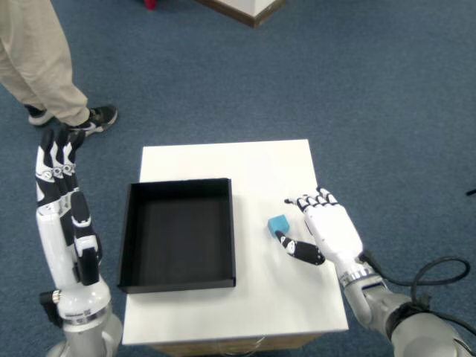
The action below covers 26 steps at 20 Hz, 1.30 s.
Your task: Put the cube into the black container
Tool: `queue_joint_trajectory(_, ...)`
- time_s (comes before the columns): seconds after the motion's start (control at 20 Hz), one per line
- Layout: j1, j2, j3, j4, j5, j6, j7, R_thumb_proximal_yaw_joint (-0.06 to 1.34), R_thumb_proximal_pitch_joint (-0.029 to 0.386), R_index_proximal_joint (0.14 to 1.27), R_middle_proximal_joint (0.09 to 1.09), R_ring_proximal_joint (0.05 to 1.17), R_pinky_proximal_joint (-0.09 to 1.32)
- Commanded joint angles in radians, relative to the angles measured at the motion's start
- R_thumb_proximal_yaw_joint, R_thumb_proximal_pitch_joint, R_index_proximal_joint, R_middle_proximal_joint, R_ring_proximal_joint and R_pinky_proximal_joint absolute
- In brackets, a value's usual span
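A small blue cube [279, 224] rests on the white table [249, 167], just right of the black container [178, 233]. My right hand [325, 230] lies palm-side toward the cube on its right. The thumb tip sits at the cube's lower right edge, and the fingers [306, 201] curl a short way off its upper right. The hand is not closed around the cube. The container is a shallow square tray with nothing inside it.
My left arm [63, 223] hangs upright beside the table's left edge, fingers straight. A person's legs and black shoe [93, 117] stand on the blue carpet at the upper left. A wooden corner [249, 9] shows at the top.
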Motion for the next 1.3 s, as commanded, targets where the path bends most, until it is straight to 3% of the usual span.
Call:
queue_joint_trajectory(0.05,-0.044,-0.026,-0.022,0.016,0.035,0.015,0.005,0.67,0.082,0.40,0.37,0.32,0.12)
queue_joint_trajectory(0.65,-0.053,-0.013,-0.037,0.012,0.059,0.065,0.127,0.70,0.077,0.40,0.36,0.32,0.11)
queue_joint_trajectory(1.3,-0.086,0.018,-0.032,0.011,0.052,0.054,0.163,0.71,0.079,0.38,0.35,0.31,0.12)
